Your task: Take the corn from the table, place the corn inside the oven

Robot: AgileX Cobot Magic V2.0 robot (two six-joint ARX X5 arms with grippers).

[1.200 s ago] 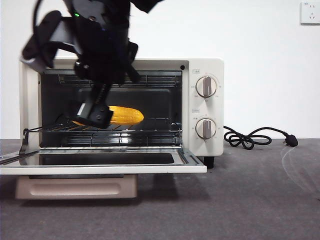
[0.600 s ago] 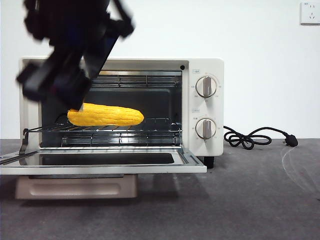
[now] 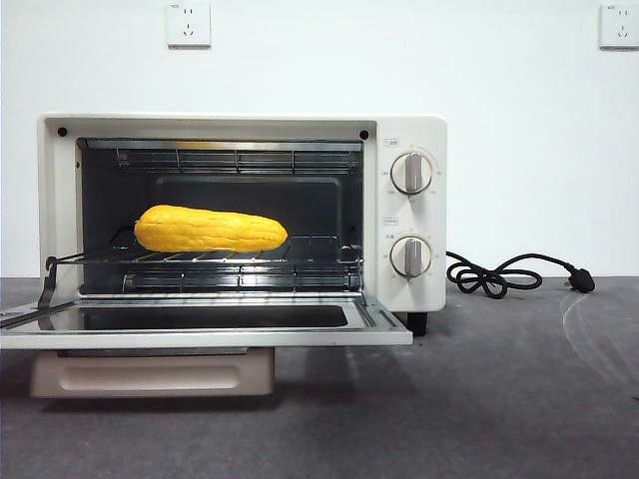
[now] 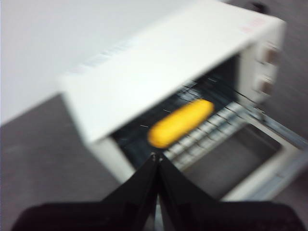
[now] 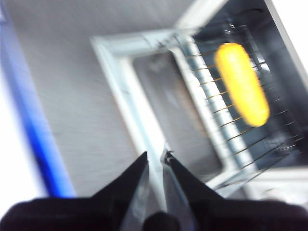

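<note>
The yellow-orange corn [image 3: 211, 230] lies lengthwise on the wire rack inside the cream-white oven [image 3: 404, 130], toward the left of the cavity, and nothing holds it. The oven's door [image 3: 205, 326] is folded down flat over the dark grey table [image 3: 479, 399]. Neither gripper shows in the front view. In the blurred left wrist view my left gripper [image 4: 156, 158] is shut and empty, hanging away from the oven, with the corn [image 4: 180, 123] beyond its tips. My right gripper [image 5: 156, 156] is also empty, its jaws a narrow gap apart, above the door's edge and apart from the corn [image 5: 242, 89].
A black power cord [image 3: 509, 274] with its plug lies coiled on the table to the right of the oven. Two round knobs [image 3: 411, 173] sit on the oven's right panel. Wall sockets [image 3: 189, 23] are on the white wall behind.
The dark arm that stood at the corn inside the oven has let it go, lifted up and to the left, and left the front view. The corn stays on the rack.
</note>
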